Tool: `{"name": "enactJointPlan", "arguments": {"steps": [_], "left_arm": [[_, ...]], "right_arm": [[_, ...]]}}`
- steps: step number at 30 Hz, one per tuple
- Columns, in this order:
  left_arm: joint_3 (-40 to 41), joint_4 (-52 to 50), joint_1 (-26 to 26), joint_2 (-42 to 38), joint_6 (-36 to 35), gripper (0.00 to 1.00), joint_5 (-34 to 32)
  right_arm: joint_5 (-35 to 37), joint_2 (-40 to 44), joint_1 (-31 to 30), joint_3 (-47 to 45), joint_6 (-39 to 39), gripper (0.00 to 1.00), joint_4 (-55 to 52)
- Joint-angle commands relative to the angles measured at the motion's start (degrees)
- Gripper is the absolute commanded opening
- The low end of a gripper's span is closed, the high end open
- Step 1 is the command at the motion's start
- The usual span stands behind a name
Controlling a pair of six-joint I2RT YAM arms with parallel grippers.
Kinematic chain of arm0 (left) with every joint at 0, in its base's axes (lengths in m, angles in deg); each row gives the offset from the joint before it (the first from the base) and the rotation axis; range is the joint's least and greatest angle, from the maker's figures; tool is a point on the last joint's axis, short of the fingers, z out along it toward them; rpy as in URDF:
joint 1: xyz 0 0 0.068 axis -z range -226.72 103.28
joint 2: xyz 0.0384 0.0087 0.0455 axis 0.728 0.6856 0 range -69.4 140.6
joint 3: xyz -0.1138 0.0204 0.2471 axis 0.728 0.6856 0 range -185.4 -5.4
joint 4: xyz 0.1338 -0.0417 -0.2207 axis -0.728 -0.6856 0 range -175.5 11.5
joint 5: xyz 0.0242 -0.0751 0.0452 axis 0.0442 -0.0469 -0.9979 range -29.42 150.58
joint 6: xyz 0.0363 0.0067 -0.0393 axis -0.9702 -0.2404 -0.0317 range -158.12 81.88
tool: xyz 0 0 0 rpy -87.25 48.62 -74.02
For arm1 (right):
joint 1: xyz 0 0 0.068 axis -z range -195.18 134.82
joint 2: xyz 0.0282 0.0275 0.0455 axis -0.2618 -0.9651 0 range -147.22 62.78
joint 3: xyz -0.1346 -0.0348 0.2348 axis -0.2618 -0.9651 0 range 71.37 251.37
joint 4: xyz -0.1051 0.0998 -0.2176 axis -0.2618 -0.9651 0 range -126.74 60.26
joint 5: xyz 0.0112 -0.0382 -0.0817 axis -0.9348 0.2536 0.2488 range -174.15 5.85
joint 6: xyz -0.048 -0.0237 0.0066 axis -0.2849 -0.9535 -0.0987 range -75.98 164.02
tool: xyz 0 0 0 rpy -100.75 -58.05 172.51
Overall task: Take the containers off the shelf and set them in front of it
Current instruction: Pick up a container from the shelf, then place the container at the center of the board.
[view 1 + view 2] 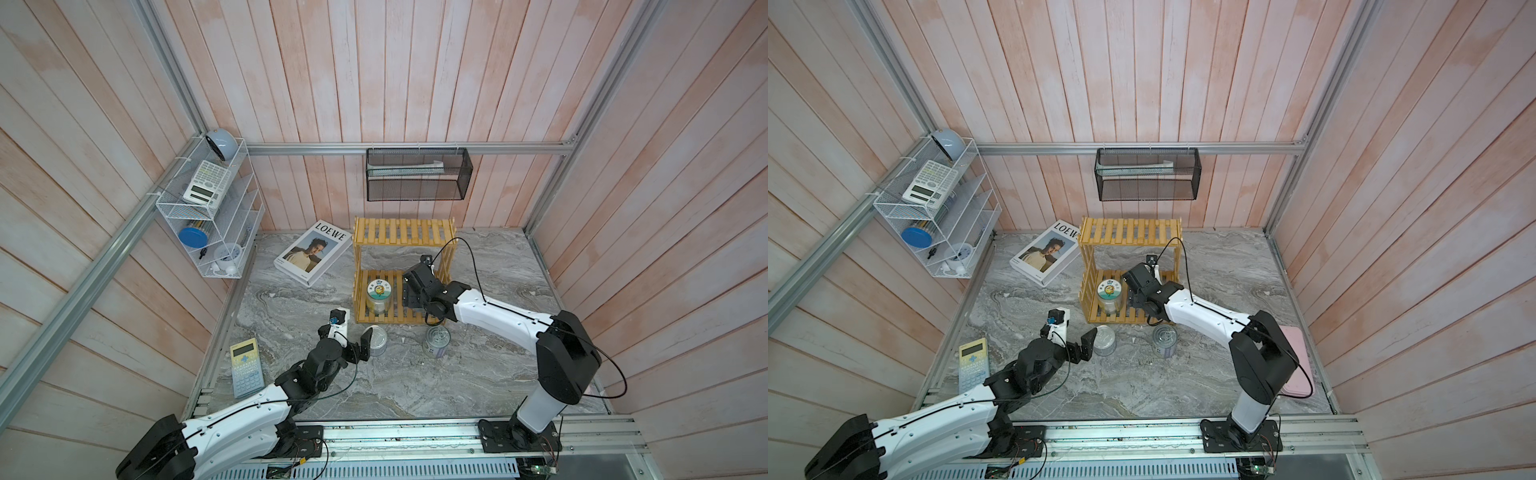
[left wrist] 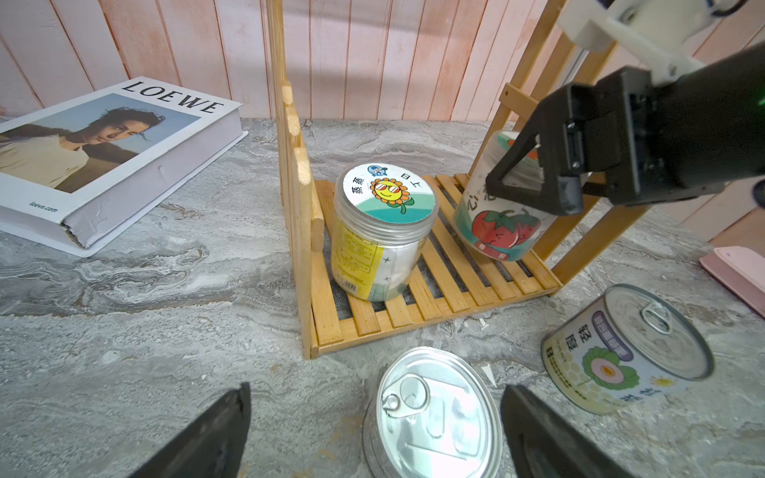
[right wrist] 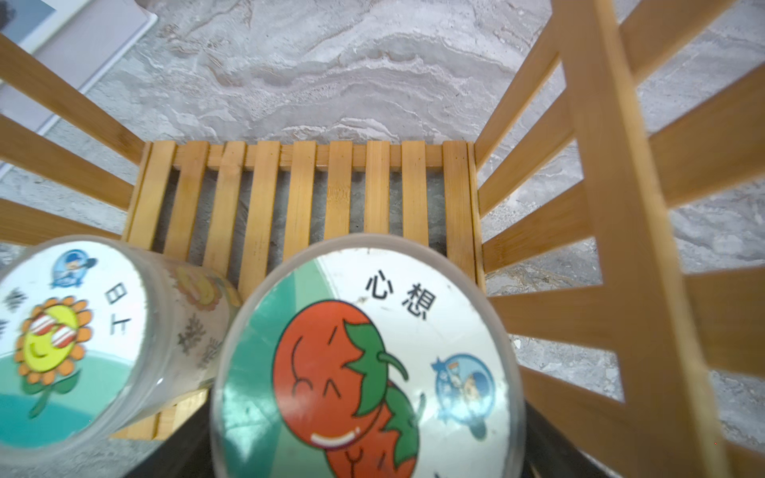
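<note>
The flower jar (image 1: 379, 296) is seen upright on the lower tier of the shelf (image 1: 399, 232), at the end nearer the left arm. The tomato jar (image 2: 501, 231) is held tilted over the same tier, at the shelf's other end. Whether its lower edge touches the slats cannot be told. It is pinched between the jaws of the right gripper (image 1: 407, 291), which is reached in under the shelf's top tier. Two cans are set upright on the table (image 1: 415, 386) just in front of the shelf: a plain can (image 2: 430, 418) and a labelled can (image 2: 625, 351), apart from each other. The left gripper (image 2: 376, 391) is held well above the table near the plain can, its jaws spread wide, with nothing between them.
</note>
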Motion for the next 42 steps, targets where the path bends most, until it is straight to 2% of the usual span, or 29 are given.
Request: {"name": "enactJointPlan", "arguments": {"steps": [1, 15, 26, 35, 42], "left_arm": [[-0.1, 0.4, -0.3, 0.3, 0.2, 1.0, 0.2], [-1.5, 0.2, -0.3, 2.2, -0.4, 1.0, 0.2], [-2.8, -2.5, -0.6, 1.6, -1.2, 1.0, 0.1], [-3.6, -4.5, -0.7, 1.0, -1.9, 1.0, 0.0], [-4.3, -5.0, -0.8, 1.1, -1.9, 1.0, 0.0]], "right_arm": [[0.3, 3.4, -1.2, -1.0, -1.8, 0.68, -0.4], [3.7, 17.9, -9.3, -5.8, -2.6, 0.67, -8.9], [8.9, 29.5, -21.3, -14.3, 0.9, 0.67, -14.1], [15.0, 30.8, -33.9, -17.7, 3.9, 0.66, -17.8], [14.8, 31.3, -37.9, -22.5, 9.6, 0.66, -18.9]]}}
